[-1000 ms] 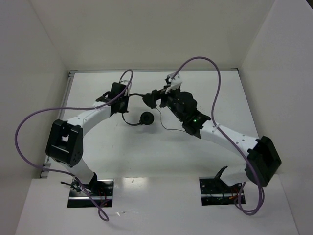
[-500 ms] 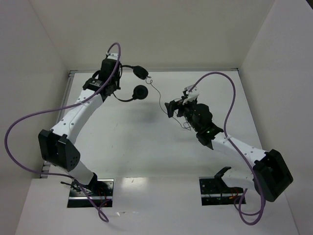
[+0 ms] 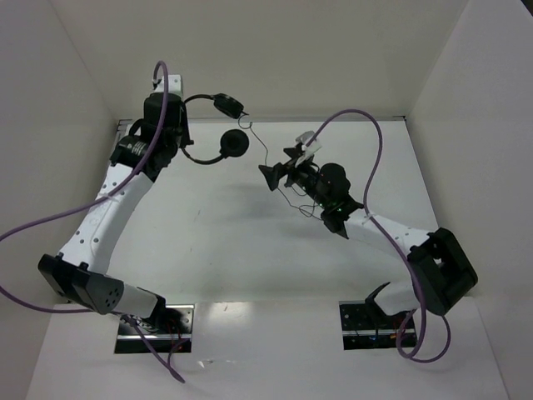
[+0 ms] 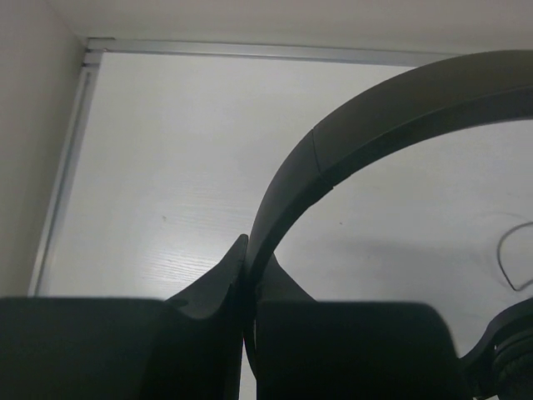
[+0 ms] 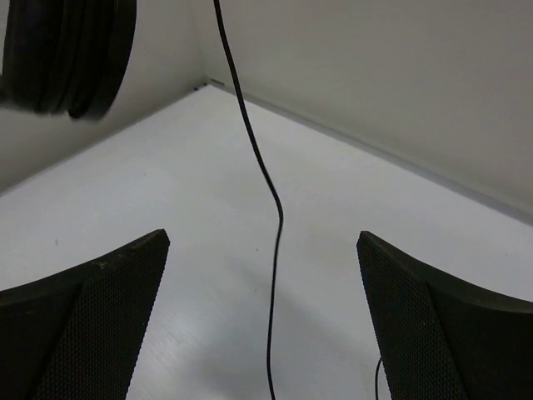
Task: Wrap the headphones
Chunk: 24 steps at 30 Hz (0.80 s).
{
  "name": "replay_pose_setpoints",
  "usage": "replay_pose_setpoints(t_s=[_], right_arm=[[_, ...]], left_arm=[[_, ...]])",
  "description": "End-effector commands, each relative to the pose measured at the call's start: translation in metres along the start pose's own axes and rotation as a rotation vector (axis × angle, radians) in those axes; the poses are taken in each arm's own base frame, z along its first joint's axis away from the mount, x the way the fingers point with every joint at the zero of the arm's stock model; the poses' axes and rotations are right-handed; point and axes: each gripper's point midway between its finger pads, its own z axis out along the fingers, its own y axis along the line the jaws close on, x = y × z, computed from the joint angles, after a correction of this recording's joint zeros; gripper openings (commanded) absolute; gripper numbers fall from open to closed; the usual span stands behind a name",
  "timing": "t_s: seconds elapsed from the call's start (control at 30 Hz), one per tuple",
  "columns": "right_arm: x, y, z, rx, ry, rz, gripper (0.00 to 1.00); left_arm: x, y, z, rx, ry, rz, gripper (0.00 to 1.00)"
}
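Above the table (image 3: 250,258) — headphones (image 3: 233,143) pinched by left claw (image 4: 247,260) (headband (image 4: 375,117)).

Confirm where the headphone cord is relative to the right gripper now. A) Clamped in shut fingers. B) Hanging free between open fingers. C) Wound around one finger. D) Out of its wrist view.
B: in the right wrist view the cord hangs down through the gap of the right gripper, whose fingers stand wide apart and touch it nowhere.
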Motion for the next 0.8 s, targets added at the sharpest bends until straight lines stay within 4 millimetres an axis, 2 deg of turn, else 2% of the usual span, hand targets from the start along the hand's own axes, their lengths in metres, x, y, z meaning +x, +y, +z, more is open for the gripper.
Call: replay_pose_setpoints(t_s=[0.0, 0.03, 0.07, 0.1, 0.13, 0.17, 0.2, 0.23, 0.27, 0.33, 0.37, 0.4, 0.43, 0.47, 0.57, 0.67, 0.7, 0.73, 0.77], right_arm=[[-0.065, 0.009, 0.022, -0.055, -0.214, -0.042, 1.00], [-0.065, 0.008, 0.026, -0.054, -0.218, -0.053, 1.00], [-0.075, 0.008, 0.032, -0.055, -0.239, -0.056, 1.00], [-0.067, 0.010, 0.040, -0.069, -0.221, -0.020, 1.00], [-0.068, 0.014, 0.045, -0.091, -0.221, -0.003, 1.00], [-0.079, 0.017, 0.053, -0.107, -0.242, 0.002, 1.00], [-0.076, 0.018, 0.060, -0.117, -0.232, 0.002, 1.00], [-0.059, 0.021, 0.072, -0.124, -0.192, -0.003, 1.00], [-0.060, 0.026, 0.083, -0.133, -0.171, -0.007, 1.00], [-0.048, 0.024, 0.091, -0.120, -0.131, 0.017, 1.00], [-0.040, 0.022, 0.092, -0.107, -0.125, 0.036, 0.96], [-0.036, 0.020, 0.091, -0.096, -0.125, 0.053, 0.89], [-0.031, 0.024, 0.089, -0.095, -0.125, 0.072, 0.66], [-0.024, 0.020, 0.083, -0.065, -0.118, 0.115, 0.52], [-0.021, 0.015, 0.073, -0.027, -0.123, 0.173, 0.28], [-0.004, 0.009, 0.064, 0.009, -0.073, 0.168, 0.27], [-0.008, 0.004, 0.059, 0.034, -0.083, 0.151, 0.23], [-0.004, 0.002, 0.055, 0.047, -0.070, 0.151, 0.23], [0.005, -0.001, 0.047, 0.063, -0.050, 0.137, 0.23]], left_arm=[[-0.012, -0.018, -0.024, 0.140, -0.040, -0.138, 0.00], [-0.006, -0.020, -0.028, 0.166, -0.030, -0.135, 0.00], [-0.006, -0.023, -0.029, 0.179, -0.027, -0.135, 0.00], [-0.005, -0.027, -0.030, 0.203, -0.021, -0.144, 0.00], [-0.005, -0.029, -0.033, 0.216, -0.012, -0.142, 0.00], [-0.005, -0.027, -0.039, 0.223, -0.004, -0.140, 0.00], [-0.004, -0.030, -0.040, 0.240, 0.000, -0.139, 0.00], [-0.008, -0.029, -0.046, 0.244, -0.015, -0.153, 0.00], [-0.015, -0.029, -0.052, 0.259, -0.032, -0.160, 0.00], [-0.023, -0.030, -0.062, 0.286, -0.047, -0.165, 0.00], [-0.032, -0.029, -0.068, 0.291, -0.065, -0.171, 0.00], [-0.032, -0.031, -0.072, 0.306, -0.055, -0.179, 0.00], [-0.032, -0.031, -0.072, 0.306, -0.055, -0.179, 0.00], [-0.034, -0.030, -0.077, 0.309, -0.064, -0.194, 0.00], [-0.041, -0.018, -0.078, 0.258, -0.113, -0.221, 0.00], [-0.052, -0.013, -0.079, 0.234, -0.154, -0.236, 0.00], [-0.054, -0.015, -0.075, 0.234, -0.157, -0.237, 0.00], [-0.062, -0.016, -0.076, 0.239, -0.176, -0.244, 0.00], [-0.066, -0.018, -0.079, 0.254, -0.183, -0.246, 0.00]])
